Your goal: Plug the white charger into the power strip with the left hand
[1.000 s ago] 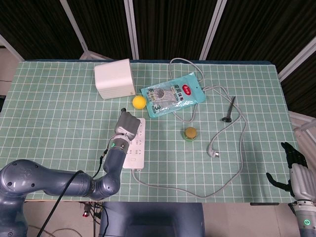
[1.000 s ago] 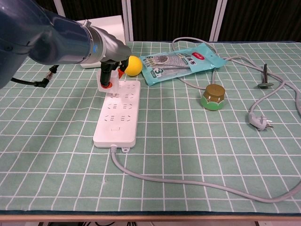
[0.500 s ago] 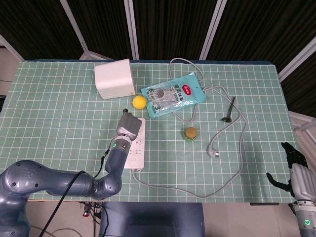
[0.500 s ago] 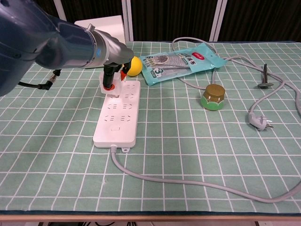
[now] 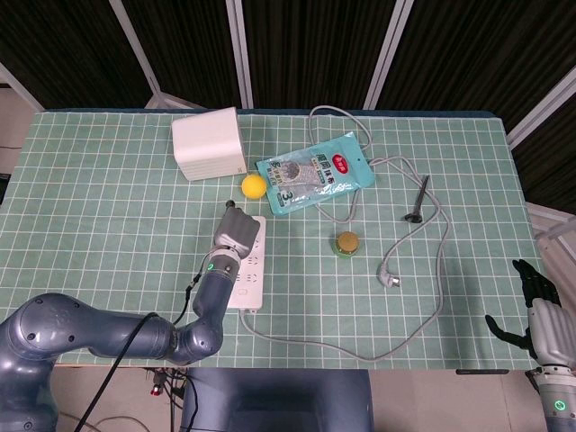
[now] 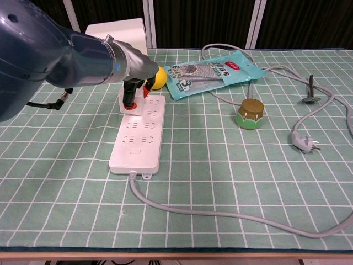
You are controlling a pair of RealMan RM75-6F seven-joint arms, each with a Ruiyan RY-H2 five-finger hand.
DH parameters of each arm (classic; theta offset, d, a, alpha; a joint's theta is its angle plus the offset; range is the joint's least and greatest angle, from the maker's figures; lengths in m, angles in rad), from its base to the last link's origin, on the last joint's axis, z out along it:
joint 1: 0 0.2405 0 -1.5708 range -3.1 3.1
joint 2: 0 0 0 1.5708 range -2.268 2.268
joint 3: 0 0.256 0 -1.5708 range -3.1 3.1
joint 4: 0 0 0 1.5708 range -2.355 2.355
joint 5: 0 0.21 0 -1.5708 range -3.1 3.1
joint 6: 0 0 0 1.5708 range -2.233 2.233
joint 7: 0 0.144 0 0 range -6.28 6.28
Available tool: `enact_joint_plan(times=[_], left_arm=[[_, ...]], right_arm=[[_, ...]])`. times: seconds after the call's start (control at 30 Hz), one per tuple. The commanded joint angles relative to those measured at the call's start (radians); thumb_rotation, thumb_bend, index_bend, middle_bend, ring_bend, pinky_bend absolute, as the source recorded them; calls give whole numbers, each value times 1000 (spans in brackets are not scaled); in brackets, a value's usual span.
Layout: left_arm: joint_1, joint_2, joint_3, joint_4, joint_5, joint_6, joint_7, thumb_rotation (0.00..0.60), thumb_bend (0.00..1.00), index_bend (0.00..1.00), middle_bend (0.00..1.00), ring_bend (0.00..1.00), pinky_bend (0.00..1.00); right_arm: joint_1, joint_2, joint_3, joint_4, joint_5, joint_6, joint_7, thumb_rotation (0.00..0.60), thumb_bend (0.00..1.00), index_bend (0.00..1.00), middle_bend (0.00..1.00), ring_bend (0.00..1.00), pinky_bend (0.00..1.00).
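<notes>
My left hand [image 6: 134,87] grips the white charger [image 6: 126,101] and holds it upright at the far left corner of the white power strip [image 6: 137,142]. The charger touches or hovers just over the strip's far end; I cannot tell whether its pins are in a socket. Seen from the head camera, the left hand [image 5: 235,231] covers the charger and the far end of the power strip [image 5: 247,278]. My right hand [image 5: 540,310] hangs off the table's near right corner, fingers apart and holding nothing.
A yellow ball [image 6: 160,78] lies just behind the strip, next to a white box [image 5: 210,144]. A pack of cleaning cloths, a small green jar [image 6: 249,114], a black stand [image 5: 417,205] and the strip's grey cable with its loose plug [image 6: 303,143] occupy the right half.
My left hand has shifted a little to the right with the charger, moving it over the strip's far end. The right hand has stayed still.
</notes>
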Motion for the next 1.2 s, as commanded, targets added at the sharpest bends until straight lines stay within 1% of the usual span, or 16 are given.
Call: enact_joint_plan(times=[0.03, 0.27, 0.73, 1.2], left_arm=[[0, -5, 2, 4, 1, -3, 0, 600, 580, 769, 796, 293, 166], [1, -26, 11, 17, 13, -8, -2, 600, 580, 772, 800, 293, 166], [12, -40, 29, 32, 19, -8, 5, 600, 580, 774, 801, 302, 170], [19, -69, 24, 60, 57, -17, -14, 600, 581, 776, 803, 302, 180]], right_arm=[[0, 0, 0, 0, -1, 0, 0, 600, 340, 0, 0, 0, 0], [-1, 0, 0, 2, 0, 0, 2, 600, 340, 0, 0, 0, 0], [-1, -2, 1, 2, -1, 1, 4, 600, 340, 0, 0, 0, 0], [-3, -1, 0, 2, 0, 0, 10, 600, 341, 0, 0, 0, 0]])
